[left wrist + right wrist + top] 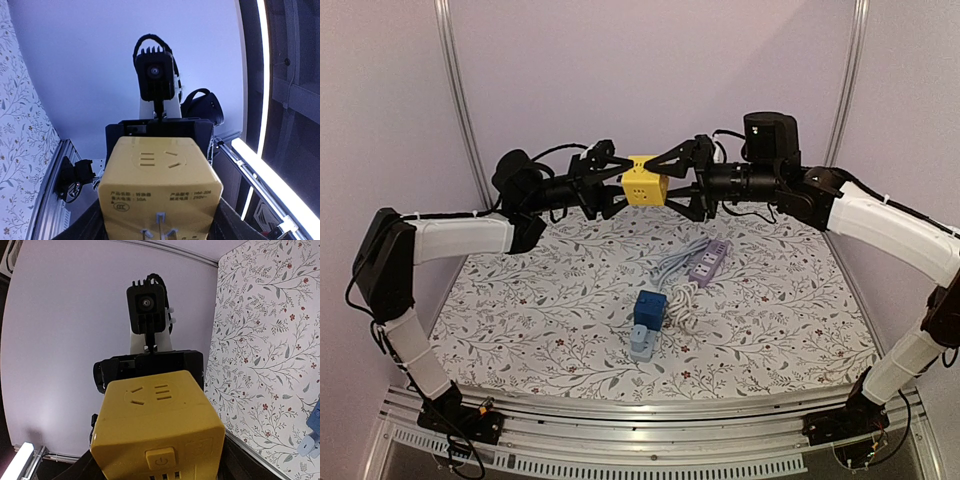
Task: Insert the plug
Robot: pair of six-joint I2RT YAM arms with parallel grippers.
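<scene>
Yellow and smooth-sided, the cube plug (644, 184) is a glossy plastic block with rounded edges, held in the air well above the far part of the worktop (520, 310), which is covered in a white cloth printed with leafy sprigs. The left tool (623, 186) clamps it from one side and the right tool (668, 185) is still partly open around it from the other, black fingers above and below. The cube has no clear long axis. Its metal prongs (159, 222) point back toward the left wrist, and its button face (159, 461) looks toward the right wrist. Below, a purple power strip (708, 262) lies diagonally, near-left to far-right, beside looped white cable (675, 275) and a blue cube (649, 308).
</scene>
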